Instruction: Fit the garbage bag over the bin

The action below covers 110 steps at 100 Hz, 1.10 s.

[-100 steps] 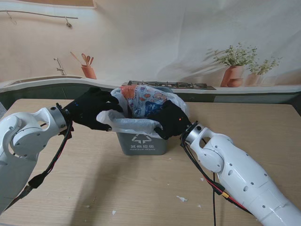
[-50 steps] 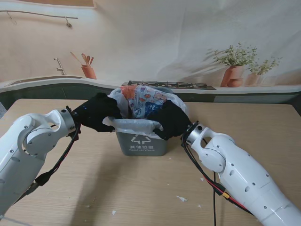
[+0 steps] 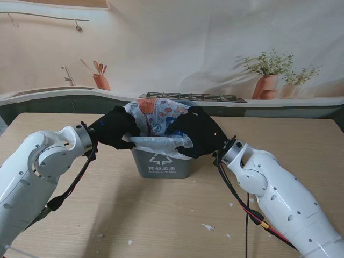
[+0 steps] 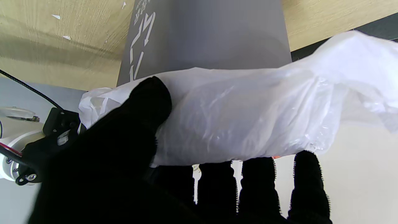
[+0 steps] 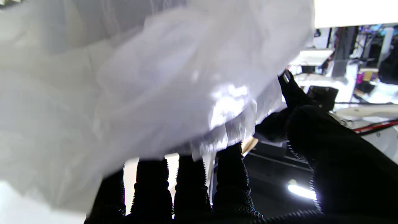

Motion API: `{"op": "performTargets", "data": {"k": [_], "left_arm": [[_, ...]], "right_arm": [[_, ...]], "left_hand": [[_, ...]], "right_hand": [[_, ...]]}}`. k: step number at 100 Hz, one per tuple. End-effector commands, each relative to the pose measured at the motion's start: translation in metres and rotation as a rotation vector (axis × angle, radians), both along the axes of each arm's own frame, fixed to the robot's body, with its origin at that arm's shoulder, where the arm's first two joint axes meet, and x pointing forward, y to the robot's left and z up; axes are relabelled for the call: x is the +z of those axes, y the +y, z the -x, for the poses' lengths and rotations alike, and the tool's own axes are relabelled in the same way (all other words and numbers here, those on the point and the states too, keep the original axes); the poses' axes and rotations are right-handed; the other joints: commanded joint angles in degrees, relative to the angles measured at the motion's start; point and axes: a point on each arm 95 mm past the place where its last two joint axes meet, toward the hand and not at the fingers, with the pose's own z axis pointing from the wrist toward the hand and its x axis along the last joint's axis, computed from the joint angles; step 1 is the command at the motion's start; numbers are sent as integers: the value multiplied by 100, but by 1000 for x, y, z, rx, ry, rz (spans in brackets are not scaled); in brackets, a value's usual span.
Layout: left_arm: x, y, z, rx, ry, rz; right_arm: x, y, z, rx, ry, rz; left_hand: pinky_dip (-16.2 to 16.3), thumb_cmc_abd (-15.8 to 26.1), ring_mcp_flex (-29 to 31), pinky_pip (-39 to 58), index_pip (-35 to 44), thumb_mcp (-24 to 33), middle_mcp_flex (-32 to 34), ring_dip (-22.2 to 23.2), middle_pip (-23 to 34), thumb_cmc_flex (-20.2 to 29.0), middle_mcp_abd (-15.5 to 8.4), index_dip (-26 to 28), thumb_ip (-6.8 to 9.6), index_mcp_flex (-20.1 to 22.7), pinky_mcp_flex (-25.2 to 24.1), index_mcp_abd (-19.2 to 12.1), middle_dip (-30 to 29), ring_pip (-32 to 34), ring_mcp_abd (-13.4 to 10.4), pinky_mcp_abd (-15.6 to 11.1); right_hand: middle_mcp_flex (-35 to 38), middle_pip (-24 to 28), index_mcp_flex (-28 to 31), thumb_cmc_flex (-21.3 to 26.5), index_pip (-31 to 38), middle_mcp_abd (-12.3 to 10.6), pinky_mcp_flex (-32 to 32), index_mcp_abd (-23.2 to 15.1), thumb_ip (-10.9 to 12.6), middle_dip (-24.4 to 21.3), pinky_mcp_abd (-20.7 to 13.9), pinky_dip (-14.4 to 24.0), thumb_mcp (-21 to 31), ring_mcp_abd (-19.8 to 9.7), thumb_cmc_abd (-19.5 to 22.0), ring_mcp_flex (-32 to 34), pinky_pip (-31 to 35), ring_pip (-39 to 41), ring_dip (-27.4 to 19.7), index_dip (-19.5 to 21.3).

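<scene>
Left hand (image 3: 114, 127) pinching garbage bag (image 3: 158, 141) edge at bin (image 3: 161, 161) rim, frame centre; thumb (image 4: 149, 102) pressing film against fingers. Right hand (image 3: 198, 131) open at opposite bag edge, centre-right. Bag draping over near rim. Bare table (image 3: 161, 215) lying open across lower frame, few scraps (image 3: 208, 227) lower right.

One grey bin (image 3: 161, 164), one white garbage bag (image 3: 156, 141) over its rim, two black-gloved hands, left hand (image 3: 114, 128) and right hand (image 3: 198, 132), one wooden worktop (image 3: 161, 215), two potted plants (image 3: 267, 72) behind, one utensil pot (image 3: 100, 80)
</scene>
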Motion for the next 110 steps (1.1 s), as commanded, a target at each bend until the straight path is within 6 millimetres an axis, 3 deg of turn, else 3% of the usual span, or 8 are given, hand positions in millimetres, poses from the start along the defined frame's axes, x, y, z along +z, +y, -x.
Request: {"op": "performTargets", "data": {"k": [1, 15, 22, 39, 59, 64, 95, 110], "left_arm": [[-6, -4, 3, -5, 25, -17], [-6, -5, 4, -3, 30, -14], [-6, -6, 4, -3, 31, -14], [-7, -6, 4, -5, 37, -25], [-9, -5, 5, 3, 34, -26], [-9, -5, 5, 4, 36, -25], [-11, -7, 4, 2, 42, -25], [-11, -8, 4, 4, 43, -23]], "right_arm": [[10, 1, 4, 23, -19, -12], [26, -5, 11, 40, -22, -120], [34, -11, 14, 28, -20, -193], [46, -37, 10, -172, 20, -232], [37, -58, -8, -374, 216, -206], [34, -59, -13, -402, 263, -213], [18, -64, -39, -548, 372, -191], [11, -63, -51, -557, 442, -207]], "left_hand": [[51, 31, 411, 272, 294, 167, 120, 135, 0, 164, -194, 154, -189, 216, -129, -16, 149, 365, -54, 97], [49, 9, 429, 281, 322, 186, 158, 141, -21, 192, -175, 223, -179, 224, -127, 22, 203, 367, -48, 91], [47, 7, 449, 279, 317, 187, 175, 144, -31, 184, -189, 233, -181, 231, -130, 2, 218, 372, -53, 100], [42, 12, 453, 279, 308, 196, 180, 146, -63, 184, -182, 267, -181, 228, -131, 8, 253, 362, -59, 110], [38, -1, 484, 280, 303, 202, 207, 154, -78, 187, -178, 290, -181, 243, -132, 15, 282, 368, -44, 113], [37, 5, 481, 280, 296, 205, 200, 155, -87, 188, -175, 289, -181, 238, -132, 17, 284, 366, -49, 113], [35, 3, 514, 287, 288, 212, 212, 164, -102, 189, -172, 306, -184, 235, -132, 27, 313, 370, -47, 115], [33, -5, 521, 288, 284, 220, 227, 167, -106, 205, -157, 304, -184, 246, -133, 38, 321, 368, -35, 115]], "right_hand": [[-318, -132, -307, -241, -131, -87, -172, 199, 355, -107, -111, 142, -84, -124, 217, -314, -354, -199, -140, -44], [-602, -270, -556, -415, -257, -86, -93, 331, 373, -229, -116, 310, -348, -167, 391, -468, -749, -416, -257, -207], [-631, -293, -541, -445, -212, -57, -6, 390, 410, -283, -119, 691, -411, -175, 509, -480, -1097, -449, -285, -351], [-379, -373, -167, -405, -279, 291, 160, 805, 427, -281, -101, 1001, -652, 16, 856, -423, -1473, -430, -281, -498], [-73, -590, 340, -912, -617, 637, 121, 1269, 421, -352, -116, 1382, -1318, 219, 1191, -424, -1956, -583, -367, -728], [-56, -650, 399, -902, -657, 733, 130, 1379, 443, -345, -158, 1910, -1460, 265, 1211, -466, -2329, -620, -383, -779], [-441, -565, 173, -1081, -736, 828, -48, 1603, 442, -327, -268, 2108, -1741, 267, 1159, -735, -2332, -546, -349, -849], [234, -514, 1212, -958, -390, 862, 55, 1321, 438, -329, -209, 2149, -1793, 371, 1090, -368, -2355, -496, -348, -713]]}}
